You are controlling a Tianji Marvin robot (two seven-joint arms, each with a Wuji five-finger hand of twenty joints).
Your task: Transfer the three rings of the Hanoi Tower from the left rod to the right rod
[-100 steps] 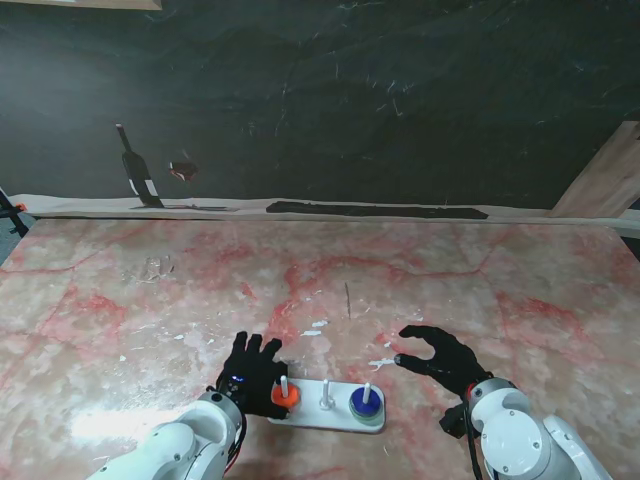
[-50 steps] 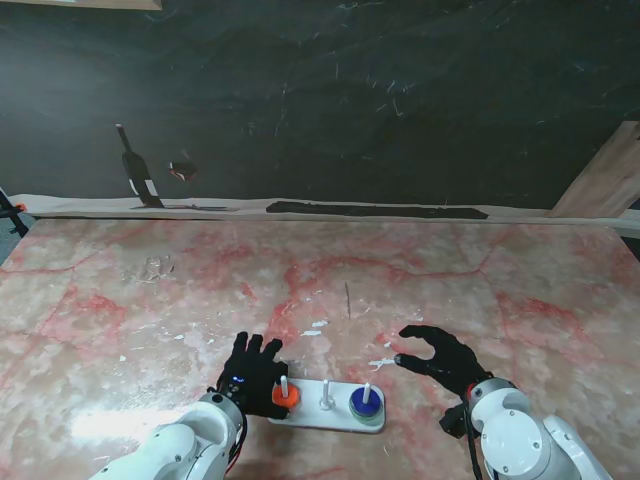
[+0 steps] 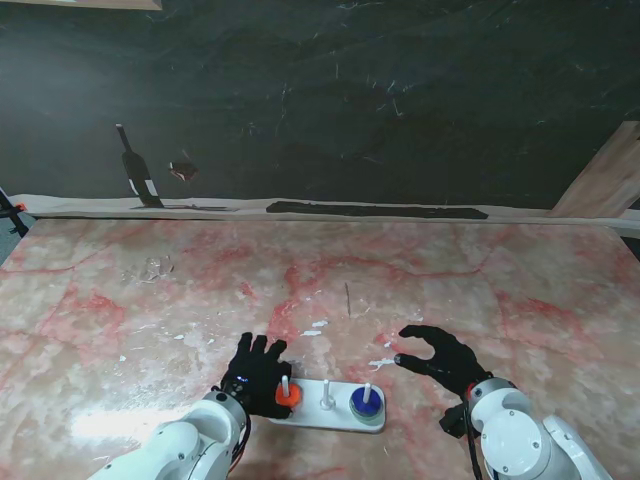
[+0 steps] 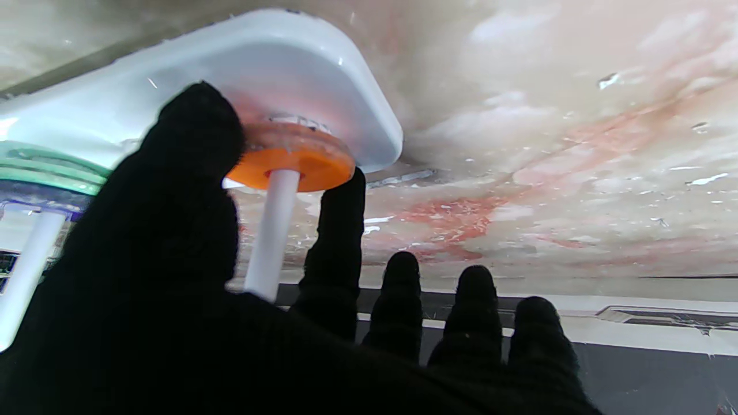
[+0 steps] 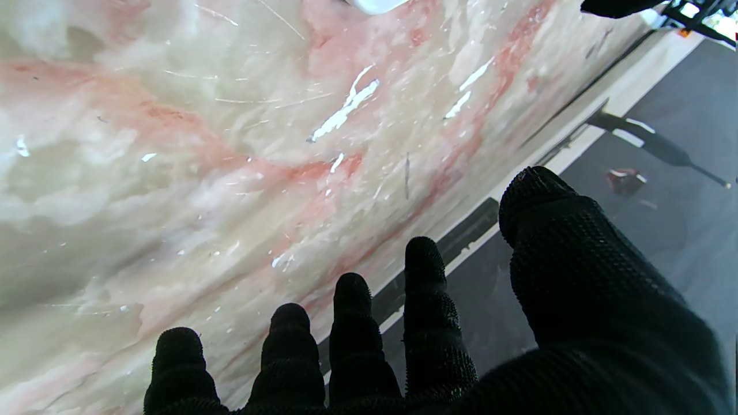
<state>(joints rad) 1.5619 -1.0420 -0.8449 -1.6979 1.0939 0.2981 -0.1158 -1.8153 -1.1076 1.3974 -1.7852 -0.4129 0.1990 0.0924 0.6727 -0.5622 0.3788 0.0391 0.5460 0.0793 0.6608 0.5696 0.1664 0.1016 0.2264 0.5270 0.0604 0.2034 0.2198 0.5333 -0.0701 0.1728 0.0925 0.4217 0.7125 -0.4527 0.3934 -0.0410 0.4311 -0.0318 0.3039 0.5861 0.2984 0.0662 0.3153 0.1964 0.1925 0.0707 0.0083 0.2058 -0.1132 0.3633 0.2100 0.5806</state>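
Note:
The white base stands near me with three white rods. An orange ring sits low on the left rod. The right rod carries a blue ring on top of a green ring. The middle rod is bare. My left hand is at the orange ring, thumb on one side and index finger touching the other; the other fingers stand spread. My right hand hovers open to the right of the base, holding nothing.
The pink marble table has small white chips scattered on it. A dark wall lies beyond its far edge, and a wooden board leans at the far right. The right wrist view shows only a corner of the base.
My left hand has shifted slightly to the right, closing in around the orange ring. The right hand and the rings have not moved.

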